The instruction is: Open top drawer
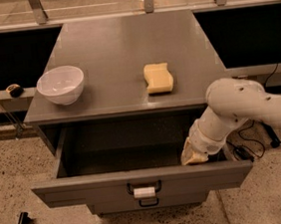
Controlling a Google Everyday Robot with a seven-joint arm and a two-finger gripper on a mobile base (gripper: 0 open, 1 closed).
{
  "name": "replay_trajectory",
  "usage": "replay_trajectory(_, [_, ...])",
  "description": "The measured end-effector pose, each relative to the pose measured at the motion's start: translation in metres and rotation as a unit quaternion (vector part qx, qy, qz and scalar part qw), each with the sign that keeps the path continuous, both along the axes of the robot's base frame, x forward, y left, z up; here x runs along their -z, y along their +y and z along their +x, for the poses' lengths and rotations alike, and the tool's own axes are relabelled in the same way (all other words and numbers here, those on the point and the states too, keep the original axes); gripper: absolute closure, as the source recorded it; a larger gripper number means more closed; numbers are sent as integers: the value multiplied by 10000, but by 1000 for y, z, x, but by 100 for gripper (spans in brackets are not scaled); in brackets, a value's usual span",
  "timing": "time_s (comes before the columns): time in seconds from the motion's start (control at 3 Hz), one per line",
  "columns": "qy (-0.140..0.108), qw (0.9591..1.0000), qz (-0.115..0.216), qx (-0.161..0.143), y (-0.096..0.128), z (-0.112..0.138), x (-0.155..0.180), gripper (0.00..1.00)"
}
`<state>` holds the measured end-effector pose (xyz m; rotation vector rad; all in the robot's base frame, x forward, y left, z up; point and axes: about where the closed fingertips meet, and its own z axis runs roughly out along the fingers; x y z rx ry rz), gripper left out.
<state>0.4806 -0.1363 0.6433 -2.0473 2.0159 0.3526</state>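
Top drawer (88, 189) stands pulled well out from under the counter (118, 46), and the job looks about done. The tool (192, 154) sits inside at the drawer's right front corner, likely placed behind the front panel to drag it. Apart or together? Can't tell. The arm (240, 103) comes in from the right, bending down over the drawer's side.

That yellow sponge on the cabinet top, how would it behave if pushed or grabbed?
The yellow sponge lies flat, so it would likely slide, not roll or tip. It looks thick and foamy, so it is probably light and squashy. The claw sits low at the right end of the open top drawer, away from the sponge.
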Motion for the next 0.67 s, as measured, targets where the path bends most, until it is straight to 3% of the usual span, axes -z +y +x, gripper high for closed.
replay_trajectory(0.67, [405, 9977, 483, -266, 33, -44, 9, 100])
